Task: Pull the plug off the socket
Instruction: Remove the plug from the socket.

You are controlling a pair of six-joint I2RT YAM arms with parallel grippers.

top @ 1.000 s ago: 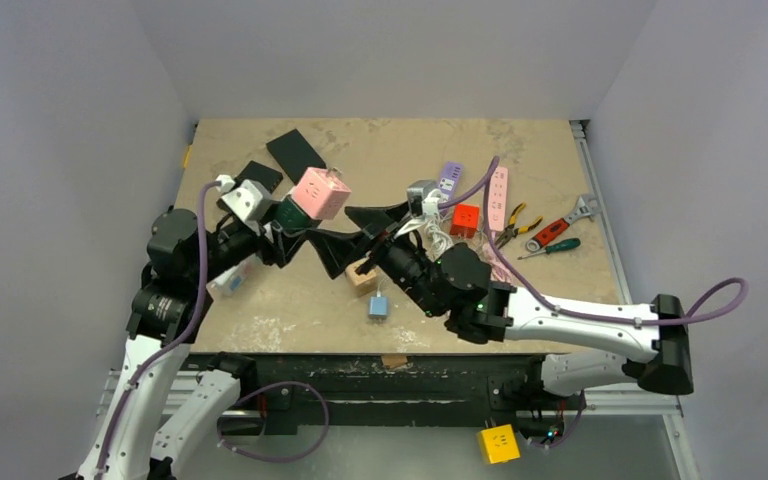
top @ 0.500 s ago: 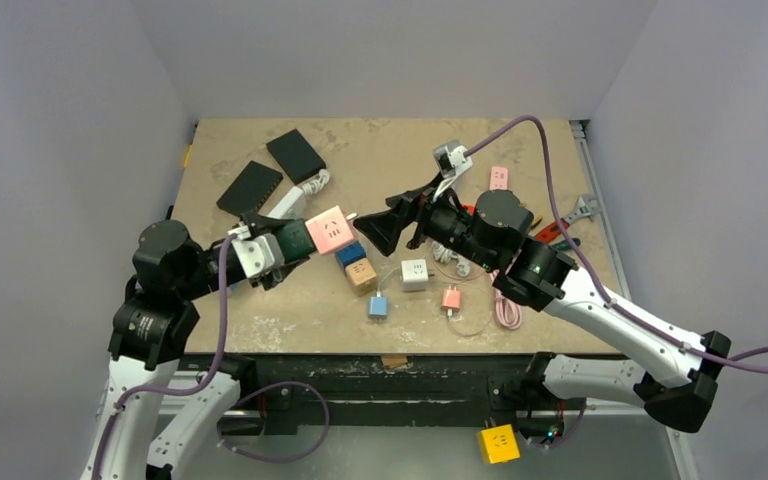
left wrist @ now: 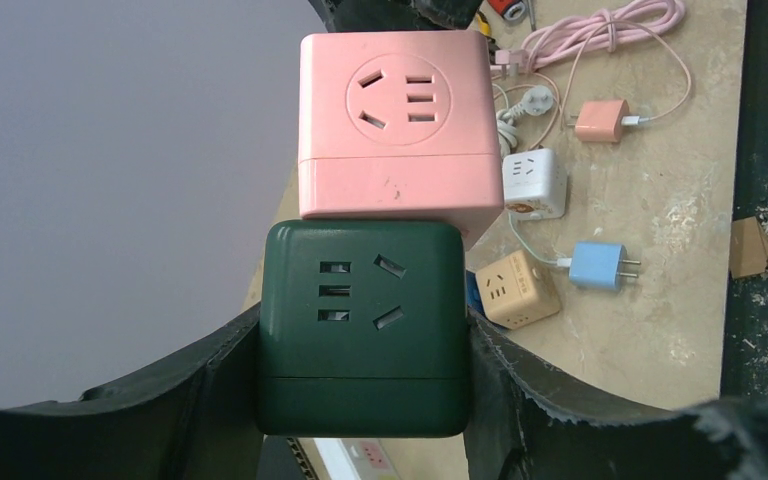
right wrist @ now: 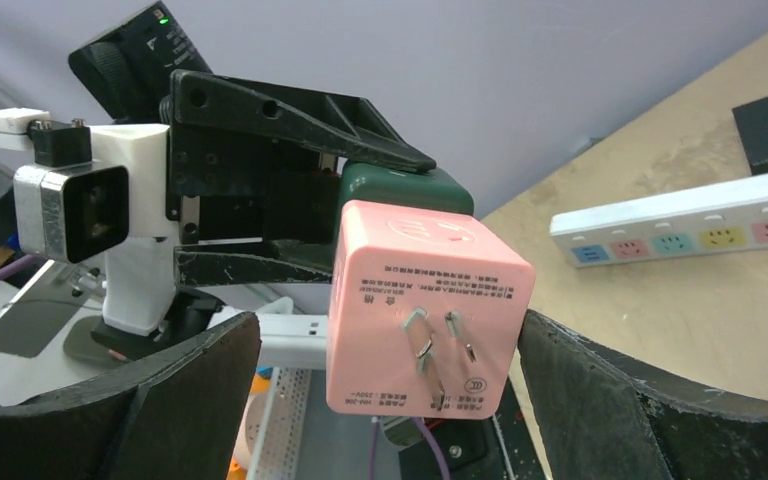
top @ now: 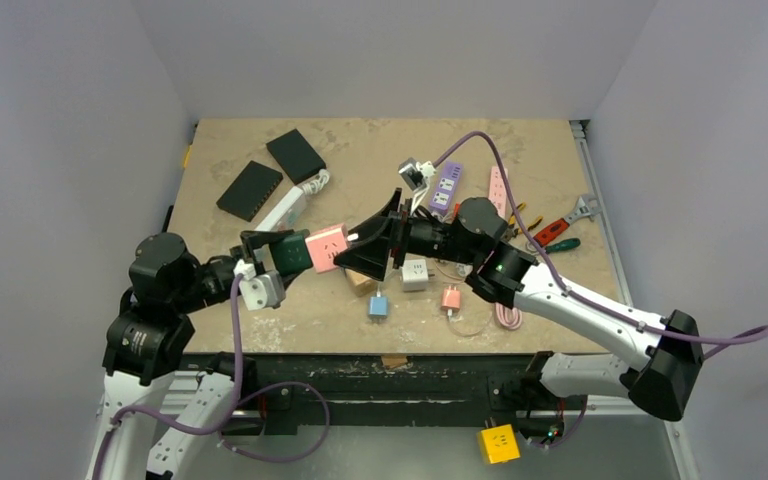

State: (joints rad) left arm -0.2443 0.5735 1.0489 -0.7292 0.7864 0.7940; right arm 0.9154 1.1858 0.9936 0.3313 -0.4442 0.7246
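My left gripper is shut on a dark green cube socket and holds it above the table's near left. A pink cube plug sits joined to the green cube's far end. In the left wrist view the green cube is clamped between both fingers, with the pink cube beyond it. My right gripper is open, its jaws on either side of the pink cube with gaps on both sides. The pink cube's bare metal prongs face my right wrist camera.
On the table lie a white cube, a tan cube, a blue plug, a pink charger with cable, a white power strip, two black boxes, a purple strip, and hand tools.
My right arm moved down slightly beside the pink cube, and its open jaws now straddle it. My left gripper shifted slightly, still holding the green cube.
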